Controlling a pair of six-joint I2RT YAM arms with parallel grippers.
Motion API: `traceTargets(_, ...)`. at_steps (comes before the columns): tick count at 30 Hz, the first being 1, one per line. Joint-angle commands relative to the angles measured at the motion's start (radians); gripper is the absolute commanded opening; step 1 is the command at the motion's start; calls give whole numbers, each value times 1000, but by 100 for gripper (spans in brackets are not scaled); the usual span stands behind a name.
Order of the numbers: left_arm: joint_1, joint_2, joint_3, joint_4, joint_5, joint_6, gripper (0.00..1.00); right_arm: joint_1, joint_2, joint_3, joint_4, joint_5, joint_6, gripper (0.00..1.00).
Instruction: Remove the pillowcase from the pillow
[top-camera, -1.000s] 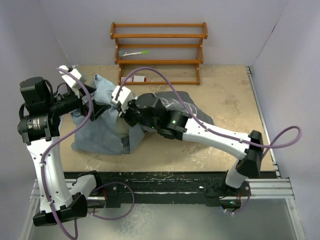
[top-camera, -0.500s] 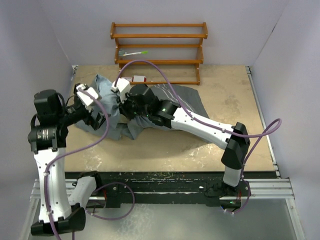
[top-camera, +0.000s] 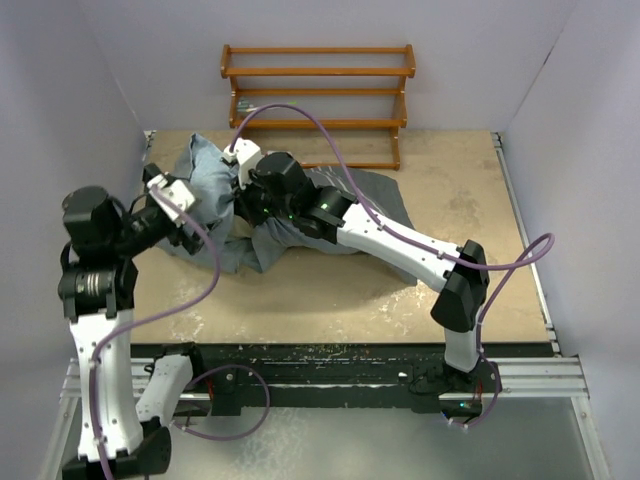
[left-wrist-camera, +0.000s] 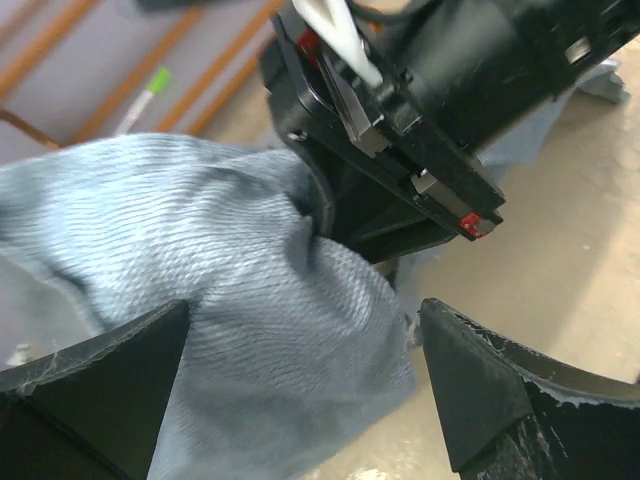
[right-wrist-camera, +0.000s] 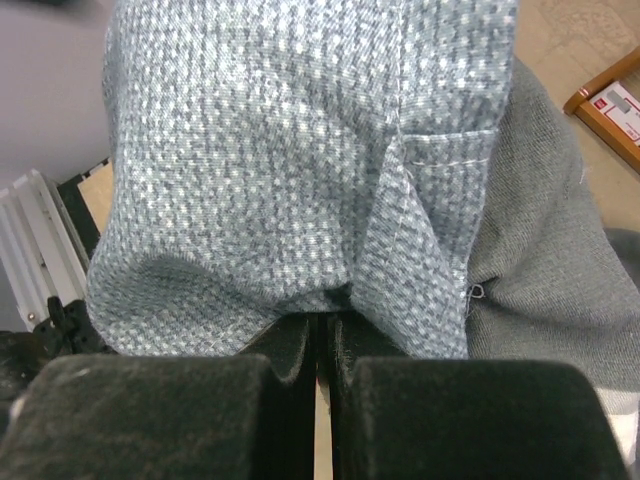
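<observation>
Two arms meet over the pillowcase (top-camera: 245, 255), which lies bunched on the far-left part of the tabletop (top-camera: 450, 200), with its dark grey end spread toward the middle. Compared with one second ago, the right arm reaches farther out. The fabric heap has been drawn closer to the wooden rack (top-camera: 318, 70) at the back wall, and the left arm has sunk lower.

The right gripper (right-wrist-camera: 320, 345) has its fingers pressed almost together on a fold of the lighter speckled cloth. The left gripper (left-wrist-camera: 305, 310) stands wide apart, and blue-grey fabric lies between its fingers but is not pinched.

The tabletop is a pale brown board, scuffed near the front edge, and plain pale walls enclose it.
</observation>
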Motion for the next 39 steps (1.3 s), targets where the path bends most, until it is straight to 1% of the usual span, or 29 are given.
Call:
traceTargets(1,-102,73,7,-88,-46,24,99,-5,-20,112,51,-29,44,0)
traceTargets(3,-177,85,-4,-44,-138,-2,97,-5,-15,123,33,-40,44,0)
traceTargets(5,-225,85,-17,19,-231,-21,91,-6,-15,121,27,-46,37,0)
traceTargets(9,-239,88,-11,103,-384,-35,76,-14,-40,80,24,-32,20,0)
traceTargets(13,-245,80,-34,136,-462,-4,64,-41,-70,28,54,-52,39,0)
traceTargets(16,-270,82,-71,156,-549,9,52,-46,-67,32,55,-67,42,0)
traceTargets(18,-280,87,-86,156,-569,-1,45,-46,-62,40,55,-74,43,0)
traceTargets(23,-283,80,-72,177,-589,-35,14,-46,-85,2,56,-78,36,0)
traceTargets(26,-283,83,9,168,-619,-44,2,-46,-120,-65,91,-69,21,0)
traceTargets(27,-283,85,43,158,-618,-49,0,-46,-131,-89,96,-69,16,0)
traceTargets(30,-283,107,172,118,-591,-81,0,-46,-159,-164,112,-48,4,0)
traceTargets(33,-283,147,300,65,-559,-125,0,-34,-188,-230,164,-23,-35,0)
traceTargets(35,-283,165,352,55,-547,-151,0,-7,-196,-256,166,-3,-57,0)
traceTargets(39,-283,192,402,42,-529,-220,0,53,-217,-315,182,44,-91,0)
